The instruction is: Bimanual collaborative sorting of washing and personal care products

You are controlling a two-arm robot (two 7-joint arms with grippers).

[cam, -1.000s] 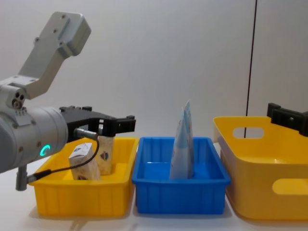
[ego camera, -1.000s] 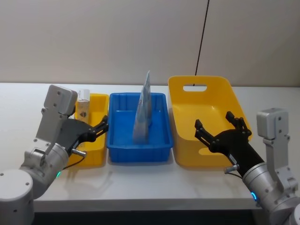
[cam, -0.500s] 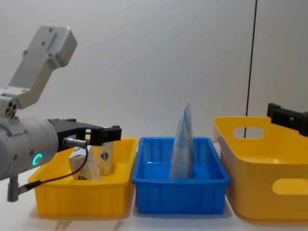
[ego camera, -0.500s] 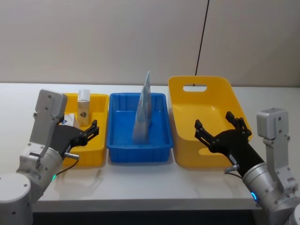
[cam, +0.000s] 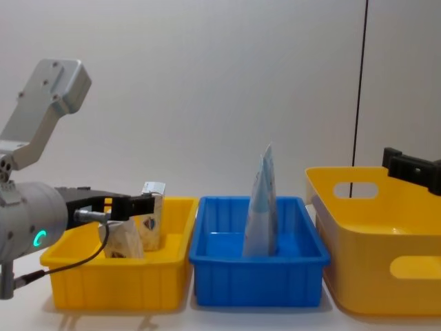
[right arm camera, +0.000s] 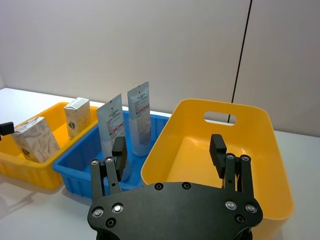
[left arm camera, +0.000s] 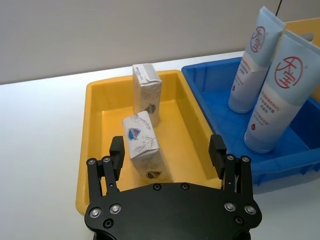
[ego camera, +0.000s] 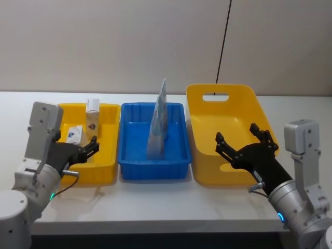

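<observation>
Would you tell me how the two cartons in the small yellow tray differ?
The far carton stands upright toward the tray's back; the near carton leans tilted, closer to the left gripper. Both share leafy print, a dark emblem and the small yellow tray.

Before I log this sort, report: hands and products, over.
Left hand open, near small yellow tray. Right hand open, by large yellow basket. Two cartons trayed; two tubes upright in blue tray. Nothing obstructing.

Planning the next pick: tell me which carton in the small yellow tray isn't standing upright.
The nearer carton, tilted, close to the left gripper; the farther carton stands upright.
</observation>
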